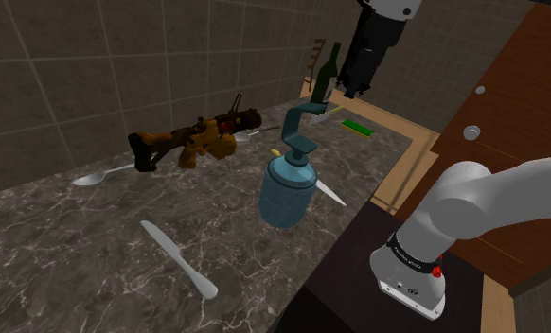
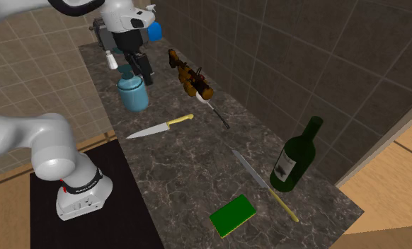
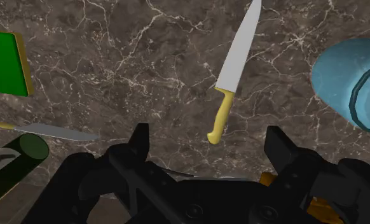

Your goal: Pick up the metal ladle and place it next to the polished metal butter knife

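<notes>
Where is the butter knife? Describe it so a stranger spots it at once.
On the dark marble counter, look toward the shoulder view's lower left, nearer the camera than the brown-and-orange toy gun and left of the blue spray bottle. The butter knife lies there alone. It is plain silver from end to end with a rounded blade, unlike the pointed yellow-handled kitchen knife.

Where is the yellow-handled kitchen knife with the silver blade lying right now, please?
The yellow-handled kitchen knife lies flat on the dark marble counter, just below the blue jug in the second exterior view, near its left edge.
</notes>
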Available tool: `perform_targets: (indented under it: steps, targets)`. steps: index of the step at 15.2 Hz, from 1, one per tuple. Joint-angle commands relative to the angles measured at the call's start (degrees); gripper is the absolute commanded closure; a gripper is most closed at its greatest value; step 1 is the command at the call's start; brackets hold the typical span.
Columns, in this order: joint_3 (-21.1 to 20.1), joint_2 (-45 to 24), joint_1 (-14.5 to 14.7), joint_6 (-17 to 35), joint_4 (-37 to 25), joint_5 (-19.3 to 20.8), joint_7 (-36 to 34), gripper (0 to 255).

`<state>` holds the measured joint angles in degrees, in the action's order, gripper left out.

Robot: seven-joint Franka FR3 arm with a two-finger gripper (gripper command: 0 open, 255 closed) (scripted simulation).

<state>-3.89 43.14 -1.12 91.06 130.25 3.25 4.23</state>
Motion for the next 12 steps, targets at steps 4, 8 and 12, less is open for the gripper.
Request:
perform_targets:
  steps: [4,8,12]
  targets:
    - [3.5,-3.2,1.7,5.5,1.7,1.8,8.9,0]
    - [8.0,-9.0,4.0,12.7,2.5,3.5,20.6,0]
    - [12.0,-16.1,6.5,19.4,1.5,4.0,32.2,0]
